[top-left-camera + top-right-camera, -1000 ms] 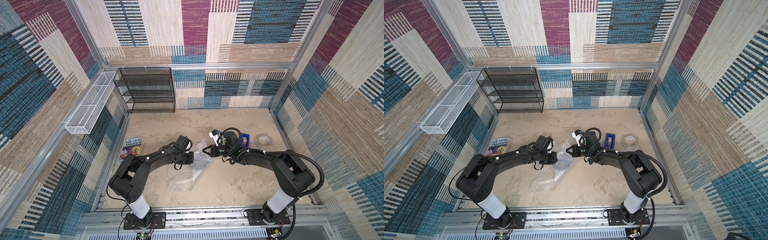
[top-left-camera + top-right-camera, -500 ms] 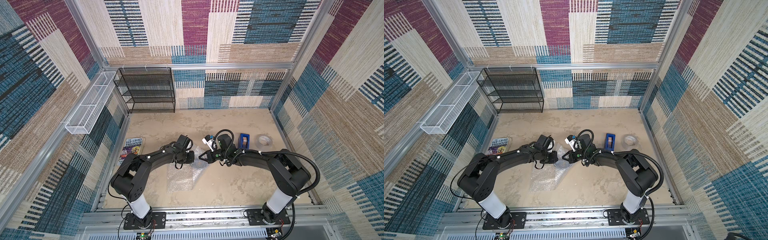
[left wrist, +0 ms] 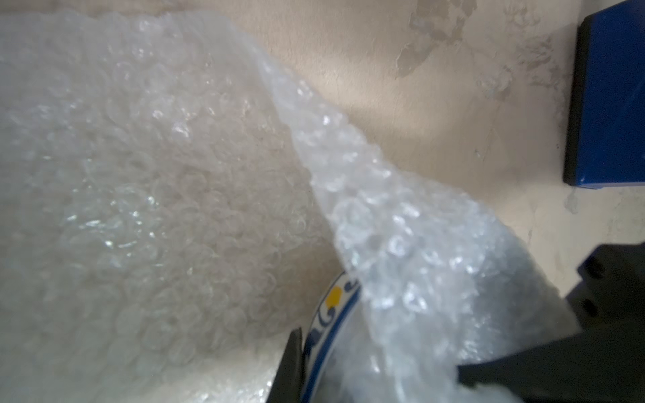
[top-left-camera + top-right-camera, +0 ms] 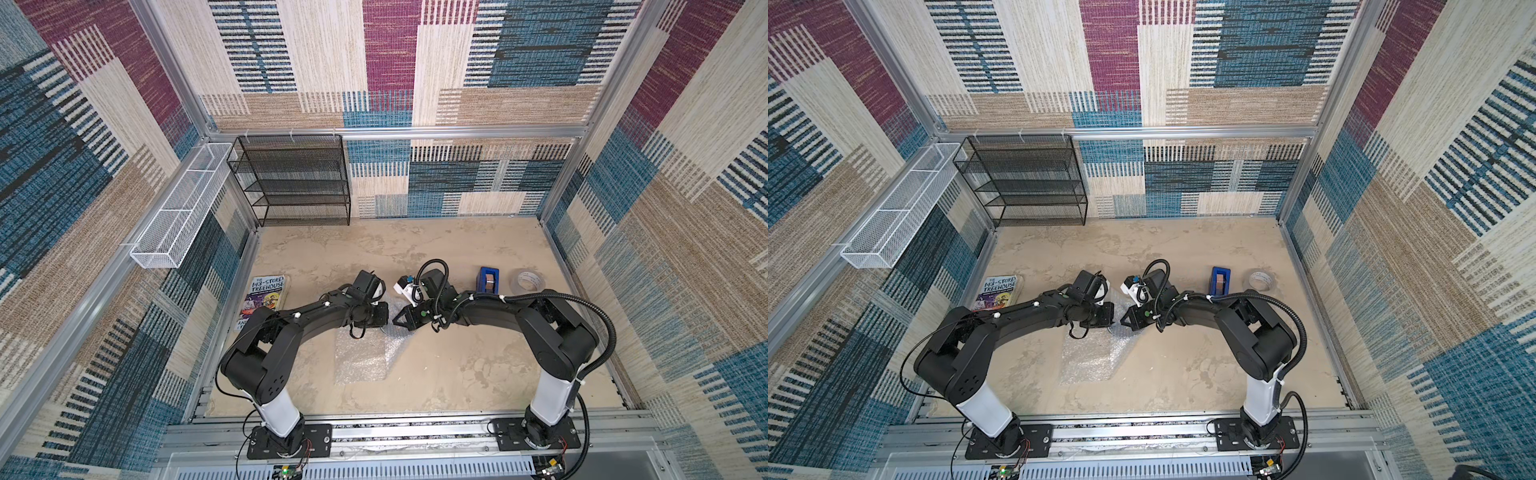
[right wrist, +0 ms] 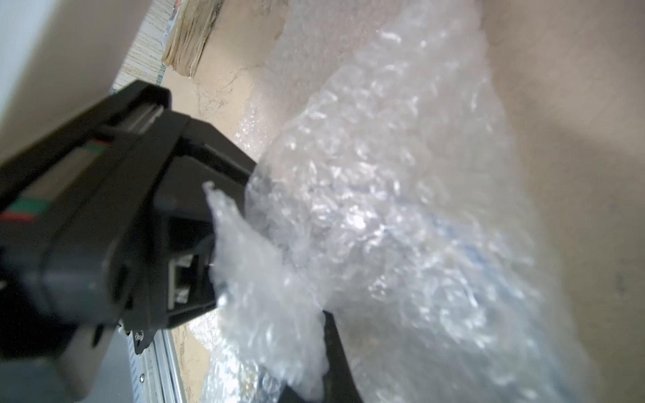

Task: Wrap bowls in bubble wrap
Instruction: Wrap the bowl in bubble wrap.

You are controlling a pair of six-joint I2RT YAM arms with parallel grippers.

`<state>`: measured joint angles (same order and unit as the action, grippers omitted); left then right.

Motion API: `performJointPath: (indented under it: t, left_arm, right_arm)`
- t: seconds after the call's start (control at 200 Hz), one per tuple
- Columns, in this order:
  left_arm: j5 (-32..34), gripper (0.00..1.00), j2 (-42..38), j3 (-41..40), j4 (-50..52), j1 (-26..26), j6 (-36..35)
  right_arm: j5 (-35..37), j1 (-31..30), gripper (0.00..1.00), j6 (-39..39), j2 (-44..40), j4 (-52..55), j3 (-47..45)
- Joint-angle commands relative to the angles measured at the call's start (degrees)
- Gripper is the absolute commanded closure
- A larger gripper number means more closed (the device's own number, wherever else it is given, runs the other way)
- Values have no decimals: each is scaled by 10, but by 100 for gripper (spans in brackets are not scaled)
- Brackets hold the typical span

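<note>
The bubble wrap (image 4: 361, 357) lies crinkled at mid-table in both top views, its far end folded up between my two grippers. My left gripper (image 4: 385, 318) is shut on the bowl (image 3: 328, 324). Only a strip of its blue-and-white rim with a yellow dot shows, against one dark finger (image 3: 291, 370); the wrap (image 3: 419, 261) covers the rest. My right gripper (image 4: 395, 322), tip to tip with the left, is shut on a bunched flap of wrap (image 5: 279, 331) pulled over the bowl. In both top views the bowl is hidden under the grippers.
A blue tape dispenser (image 4: 488, 279) and a white tape roll (image 4: 527, 280) sit at the right, behind my right arm. A book (image 4: 264, 299) lies by the left wall. A black wire rack (image 4: 297, 178) stands at the back left, a white mesh basket (image 4: 178, 208) hangs on the left wall.
My right gripper has moved down toward the table, drawing the wrap flap over the bowl. The left gripper has stayed in place.
</note>
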<state>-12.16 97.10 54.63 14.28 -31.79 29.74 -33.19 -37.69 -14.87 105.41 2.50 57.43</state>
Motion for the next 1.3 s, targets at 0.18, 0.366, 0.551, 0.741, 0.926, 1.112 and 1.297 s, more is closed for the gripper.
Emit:
performJointPath:
  t: [0.18,0.366,0.551,0.741,0.926,1.112,1.297]
  left_arm:
    - [37,51,-48,-17,11,5,-13]
    - [24,39,-70,-11,15,14,-14]
    - [-11,29,-99,-37,-20,15,16]
    - [-54,23,-109,-60,-60,16,43]
    - [-49,22,-114,-69,-75,16,55]
    - [-63,24,-61,-52,-82,16,71]
    - [-84,30,-17,-43,-101,16,85]
  right_arm:
    - [74,-10,100,4,11,76,15]
    - [84,-18,100,6,14,91,30]
    - [94,-24,100,3,18,98,37]
    - [95,-26,100,4,19,99,37]
    - [94,-30,100,4,20,98,40]
    - [95,-33,100,5,18,96,41]
    - [96,-35,100,4,16,96,41]
